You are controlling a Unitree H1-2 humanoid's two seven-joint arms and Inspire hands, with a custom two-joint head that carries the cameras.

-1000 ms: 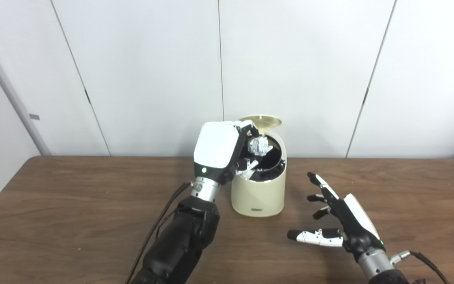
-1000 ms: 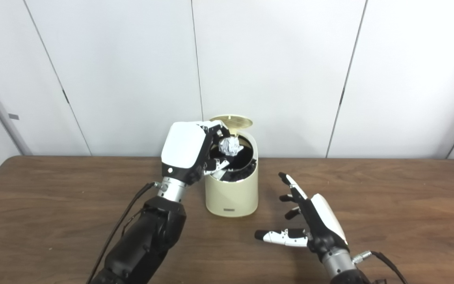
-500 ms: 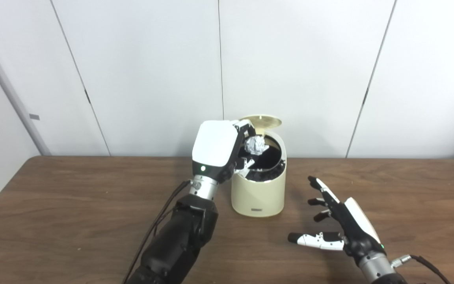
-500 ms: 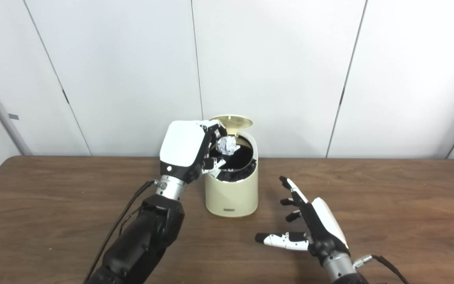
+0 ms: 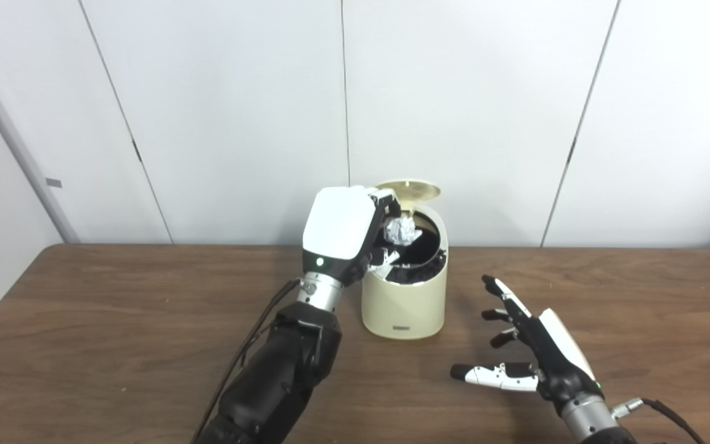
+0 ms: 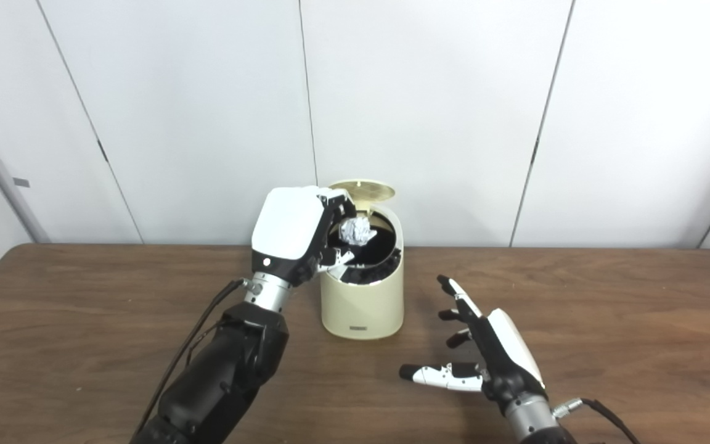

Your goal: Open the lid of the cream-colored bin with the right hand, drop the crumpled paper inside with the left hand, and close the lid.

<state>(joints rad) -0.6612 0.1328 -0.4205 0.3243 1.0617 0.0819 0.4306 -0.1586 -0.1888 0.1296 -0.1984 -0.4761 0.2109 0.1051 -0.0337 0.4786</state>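
Observation:
The cream-colored bin [image 5: 403, 305] stands at the back middle of the wooden table, its round lid [image 5: 409, 189] tipped up behind the dark opening. My left hand [image 5: 341, 234] is raised at the bin's left rim, its fingers reaching over the opening and shut on the crumpled paper [image 5: 402, 230], which hangs just above the black inside. My right hand [image 5: 530, 354] rests low over the table to the right of the bin, open with fingers spread, holding nothing.
The brown wooden table [image 5: 114, 320] runs across the whole view. White wall panels [image 5: 238, 111] rise right behind the bin. A black cable [image 5: 250, 339] hangs along my left forearm.
My left hand has shifted slightly over the bin's mouth with the paper still held. My right hand has sunk a little and stays open.

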